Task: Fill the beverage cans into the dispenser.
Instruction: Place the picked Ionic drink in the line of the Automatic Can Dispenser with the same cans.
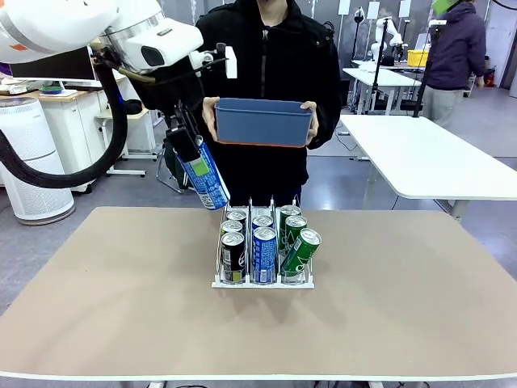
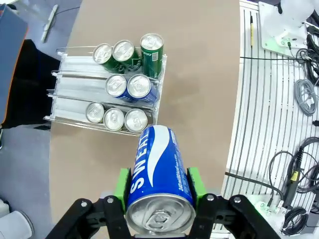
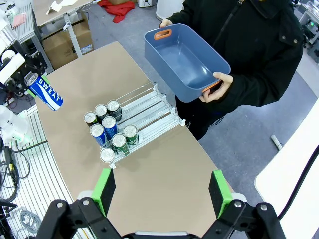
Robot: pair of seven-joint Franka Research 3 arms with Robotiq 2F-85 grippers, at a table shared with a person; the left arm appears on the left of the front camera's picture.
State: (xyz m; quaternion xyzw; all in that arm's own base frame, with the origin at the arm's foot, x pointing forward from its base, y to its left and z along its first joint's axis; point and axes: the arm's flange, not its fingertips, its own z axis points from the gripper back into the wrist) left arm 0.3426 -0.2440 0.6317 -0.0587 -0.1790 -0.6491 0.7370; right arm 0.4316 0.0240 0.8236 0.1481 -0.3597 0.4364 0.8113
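Observation:
My left gripper [image 1: 192,159] is shut on a blue beverage can [image 1: 207,186], which hangs tilted in the air just above and left of the dispenser's far end. In the left wrist view the green pads [image 2: 122,185] clamp that can [image 2: 158,174] on both sides. The white wire dispenser [image 1: 218,281] stands mid-table with several cans: dark ones [image 1: 233,255] in the left lane, blue ones [image 1: 264,250] in the middle, green ones [image 1: 300,252] on the right, the front green one leaning. My right gripper [image 3: 162,191] hovers open and empty high above the table, looking down on the dispenser [image 3: 152,107].
Across the table a person stands holding an empty blue plastic bin [image 1: 262,121] with both hands at chest height, behind and above the dispenser. The brown tabletop [image 1: 388,307] is bare around the rack. A white table [image 1: 428,158] stands behind on the right.

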